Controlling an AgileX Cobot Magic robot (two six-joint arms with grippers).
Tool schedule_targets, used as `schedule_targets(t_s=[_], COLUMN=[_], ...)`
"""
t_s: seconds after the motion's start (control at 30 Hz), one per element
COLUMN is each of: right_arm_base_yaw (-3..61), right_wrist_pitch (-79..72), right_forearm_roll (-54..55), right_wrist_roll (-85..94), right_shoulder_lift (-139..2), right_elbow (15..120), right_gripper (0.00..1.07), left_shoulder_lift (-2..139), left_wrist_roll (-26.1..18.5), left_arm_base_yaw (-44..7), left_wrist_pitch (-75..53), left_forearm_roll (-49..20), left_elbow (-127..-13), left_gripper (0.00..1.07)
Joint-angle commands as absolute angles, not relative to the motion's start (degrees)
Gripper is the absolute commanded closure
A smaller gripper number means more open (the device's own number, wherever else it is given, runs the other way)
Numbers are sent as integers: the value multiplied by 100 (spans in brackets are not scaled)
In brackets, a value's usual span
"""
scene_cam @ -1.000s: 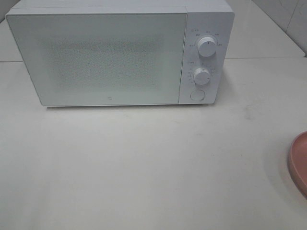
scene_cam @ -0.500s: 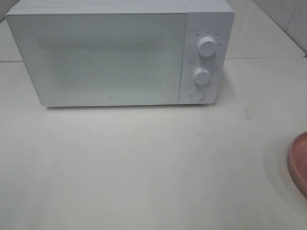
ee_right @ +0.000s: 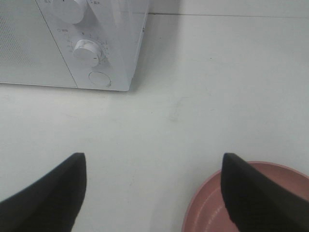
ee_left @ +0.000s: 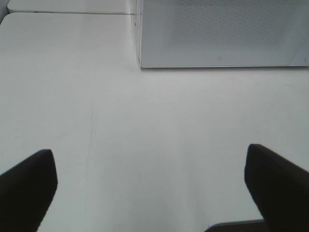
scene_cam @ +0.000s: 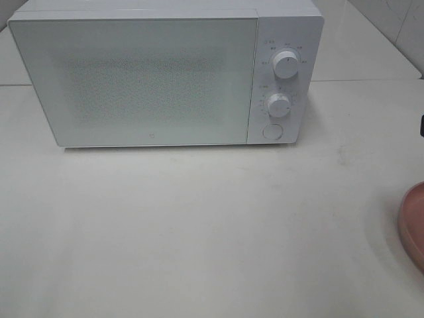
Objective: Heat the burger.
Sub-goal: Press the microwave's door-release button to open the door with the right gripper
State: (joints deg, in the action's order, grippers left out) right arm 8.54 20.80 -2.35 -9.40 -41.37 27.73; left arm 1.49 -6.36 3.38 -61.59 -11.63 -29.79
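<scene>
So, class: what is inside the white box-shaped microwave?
The white box-shaped microwave has its door shut. Only the speckled front panel shows; anything inside is covered.

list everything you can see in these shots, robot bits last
microwave: one, white, door shut, at the back of the table
upper dial: one, white, on the microwave's control panel to the right of the door
lower dial: one, white, just below the upper dial
round button: one, white, under the lower dial
pink plate: one, pink, at the table's right edge, mostly out of frame
table: one, off-white, under everything
burger: none visible in any view
left gripper: one, black fingers, open, above bare table in front of the microwave
right gripper: one, black fingers, open, above the table by the pink plate
</scene>
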Motion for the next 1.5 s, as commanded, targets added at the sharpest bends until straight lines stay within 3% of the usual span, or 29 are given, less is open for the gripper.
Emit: schedule_targets(t_s=[0.03, 0.87, 1.13, 1.5], right_arm_base_yaw=[848, 848, 848, 2343], right_wrist_pitch=[1742, -3111, -4601, -5850], right_forearm_roll=[-218, -264, 756, 2252], right_wrist_roll=[-859, -670, 120, 625], right_shoulder_lift=[-4360, -6646, -7454, -8342], right_elbow=[2744, 1599, 1220, 1094], right_gripper=[32, 32, 32, 32], left_shoulder_lift=[138, 138, 138, 138], left_wrist_roll=[-653, -653, -653, -653], left_arm_base_yaw=[367, 367, 367, 367], left_wrist_pitch=[-6142, -6142, -6142, -6142], left_forearm_roll=[-1226, -1226, -1226, -1226], left_elbow=[-2956, -2956, -2956, -2956], left_gripper=[9, 9, 9, 9])
